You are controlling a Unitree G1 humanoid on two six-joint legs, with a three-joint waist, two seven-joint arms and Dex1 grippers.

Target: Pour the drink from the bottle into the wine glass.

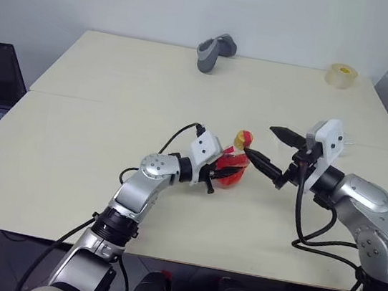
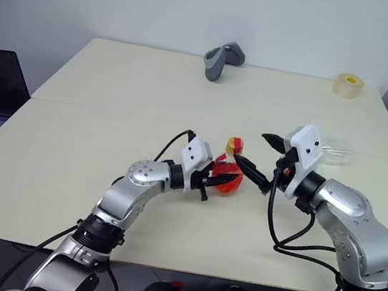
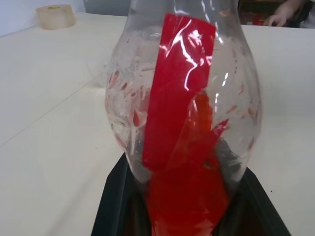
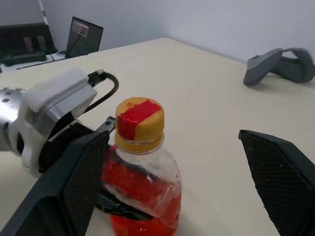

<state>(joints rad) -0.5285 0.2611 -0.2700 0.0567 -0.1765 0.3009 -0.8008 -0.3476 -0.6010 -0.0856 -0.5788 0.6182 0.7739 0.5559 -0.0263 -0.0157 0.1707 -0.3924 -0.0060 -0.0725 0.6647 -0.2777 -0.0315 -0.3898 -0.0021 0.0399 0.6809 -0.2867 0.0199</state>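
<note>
On the cream-coloured tabletop point(image 1: 93, 146), the left gripper point(image 1: 232, 171) reaches in from the left with its black fingers point(image 3: 115, 206) pinched on the lower body of the small clear plastic bottle point(image 4: 140, 182) — it is held up off the table near the middle, its yellow-and-red cap point(image 4: 139, 124) uppermost. The translucent red-orange drink point(image 4: 142, 196) sits in the lower part of the bottle; a red label strip runs up its side.

Just right of the bottle, the right gripper point(image 1: 271, 150) comes in roughly level from the right with its two black fingers spread wide. In its wrist view the cap stands between the open fingers, nearer one of them, and neither touches it. So the cap lies just ahead of the free gripper, at its own height, and the right arm is the one placed to take it; the likely step in hand is uncapping, since the cap is on and nothing can be poured yet.

Further right, behind the right arm, a clear stemmed wine glass point(image 2: 334, 149) is faintly visible — well apart from the bottle, its stance too faint to read.
</note>
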